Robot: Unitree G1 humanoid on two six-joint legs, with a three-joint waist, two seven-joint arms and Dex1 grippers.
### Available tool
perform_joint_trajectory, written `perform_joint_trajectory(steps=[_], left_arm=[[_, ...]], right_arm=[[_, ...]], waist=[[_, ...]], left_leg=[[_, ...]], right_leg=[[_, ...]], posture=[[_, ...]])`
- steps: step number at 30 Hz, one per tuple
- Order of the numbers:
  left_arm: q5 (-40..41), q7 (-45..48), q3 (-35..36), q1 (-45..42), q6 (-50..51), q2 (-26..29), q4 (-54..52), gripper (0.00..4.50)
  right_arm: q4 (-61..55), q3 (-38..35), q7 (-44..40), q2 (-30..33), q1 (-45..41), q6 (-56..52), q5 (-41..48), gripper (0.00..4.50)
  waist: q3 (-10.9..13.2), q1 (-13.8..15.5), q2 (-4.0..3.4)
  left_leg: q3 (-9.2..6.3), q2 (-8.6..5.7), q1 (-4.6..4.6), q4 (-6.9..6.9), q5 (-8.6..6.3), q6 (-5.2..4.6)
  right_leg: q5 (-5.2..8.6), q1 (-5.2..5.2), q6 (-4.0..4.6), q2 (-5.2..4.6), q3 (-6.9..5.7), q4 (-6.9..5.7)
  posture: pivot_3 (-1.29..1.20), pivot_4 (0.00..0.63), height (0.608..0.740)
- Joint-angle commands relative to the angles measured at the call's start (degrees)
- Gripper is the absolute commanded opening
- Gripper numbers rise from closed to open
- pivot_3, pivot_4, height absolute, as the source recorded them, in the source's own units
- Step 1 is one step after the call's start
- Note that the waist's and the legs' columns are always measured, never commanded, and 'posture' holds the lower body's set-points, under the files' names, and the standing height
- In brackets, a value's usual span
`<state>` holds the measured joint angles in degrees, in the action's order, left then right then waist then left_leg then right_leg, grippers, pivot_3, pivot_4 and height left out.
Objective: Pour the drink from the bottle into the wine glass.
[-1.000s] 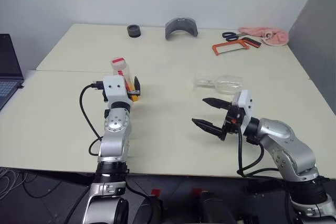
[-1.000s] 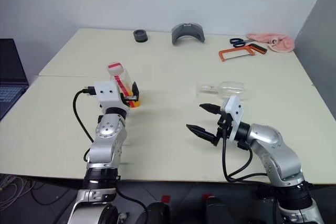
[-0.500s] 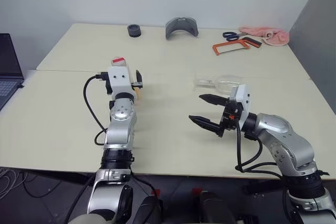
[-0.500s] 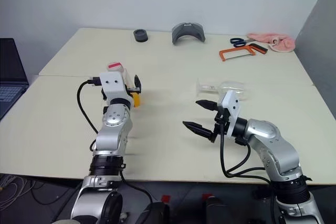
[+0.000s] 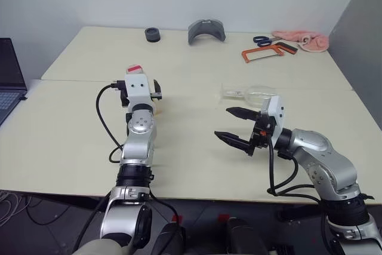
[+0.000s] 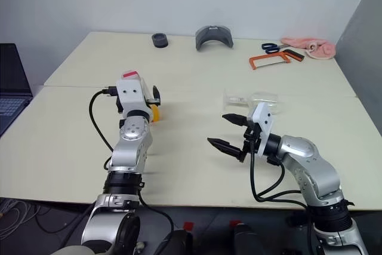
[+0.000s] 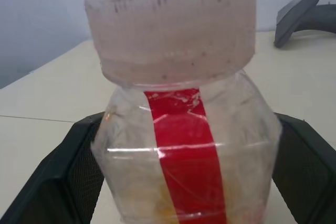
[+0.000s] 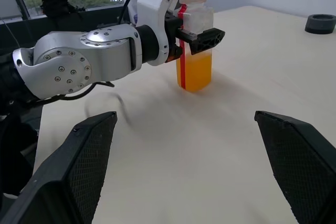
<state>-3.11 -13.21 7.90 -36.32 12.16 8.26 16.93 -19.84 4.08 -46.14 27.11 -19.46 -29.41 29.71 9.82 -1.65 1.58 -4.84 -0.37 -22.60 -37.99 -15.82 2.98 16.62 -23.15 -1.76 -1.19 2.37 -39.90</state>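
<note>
Bottle (image 8: 195, 40) upright on table (image 5: 197, 165) left, between left gripper (image 8: 197, 38) fingers; glass (image 5: 253, 94) lying right, just behind right gripper (image 5: 234, 126).

Bottle (image 8: 195, 38): small clear plastic, squarish sides, whitish cap, red vertical label strip. Upright on the table, left of centre in the head views. Cap on. Drink (image 8: 194, 69): translucent orange, fills roughly the lower half. Wine glass (image 5: 250, 94): clear, stemmed, lying on its side right of centre, bowl toward frame right, foot toward the bottle. Well apart from the bottle.
</note>
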Motion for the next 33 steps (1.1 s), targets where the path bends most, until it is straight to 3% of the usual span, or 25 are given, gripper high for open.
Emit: perform_joint_trajectory(steps=[1, 16, 19, 26, 33], left_arm=[[-0.6, -0.5, 0.6, -2.3, -1.3, 1.2, 0.2, 4.49], [-0.6, -0.2, 0.1, -4.0, -2.5, 0.8, 2.2, 4.49], [-0.5, 0.0, 0.0, -3.8, -2.6, 0.8, 1.9, 3.90], [-0.2, 0.3, 0.3, -2.7, -2.5, 0.6, 0.3, 1.86], [1.6, 2.3, 0.7, 0.0, -2.2, 0.3, -3.1, 1.79]], right_arm=[[-1.2, -1.1, -0.1, 0.0, -1.1, 0.1, 1.3, 4.50], [-1.0, -1.2, 0.1, 0.0, -1.0, 0.2, 1.2, 4.50], [-0.9, -1.3, 0.2, 0.1, -0.9, 0.2, 1.3, 4.50], [-1.0, -1.4, 0.3, 0.0, -0.9, 0.2, 1.5, 4.50], [-1.1, -1.4, 0.4, -0.3, -0.9, 0.6, 1.4, 4.50]], waist=[[0.0, 0.0, 0.00], [0.0, 0.0, 0.00], [0.0, 0.0, 0.00], [0.0, 0.0, 0.00], [0.0, 0.0, 0.00]], left_leg=[[0.00, 0.00, 0.00, 0.00, 0.00, 0.00], [0.00, 0.00, -0.02, -0.01, 0.00, 0.00], [0.00, 0.00, -0.02, -0.01, 0.00, 0.00], [0.00, 0.00, -0.02, -0.01, 0.00, 0.00], [-0.03, 0.02, -0.02, -0.01, 0.00, 0.01]], right_leg=[[0.00, 0.00, 0.00, 0.00, 0.00, 0.00], [0.00, -0.01, 0.00, -0.01, 0.00, 0.00], [0.00, -0.01, 0.00, -0.01, -0.01, 0.00], [0.00, -0.02, 0.00, -0.01, 0.00, 0.00], [0.00, -0.02, 0.00, -0.02, 0.00, -0.01]], posture=[[0.00, 0.150, 0.740], [0.00, 0.150, 0.740], [0.00, 0.150, 0.740], [0.00, 0.150, 0.740], [0.00, 0.150, 0.740]])
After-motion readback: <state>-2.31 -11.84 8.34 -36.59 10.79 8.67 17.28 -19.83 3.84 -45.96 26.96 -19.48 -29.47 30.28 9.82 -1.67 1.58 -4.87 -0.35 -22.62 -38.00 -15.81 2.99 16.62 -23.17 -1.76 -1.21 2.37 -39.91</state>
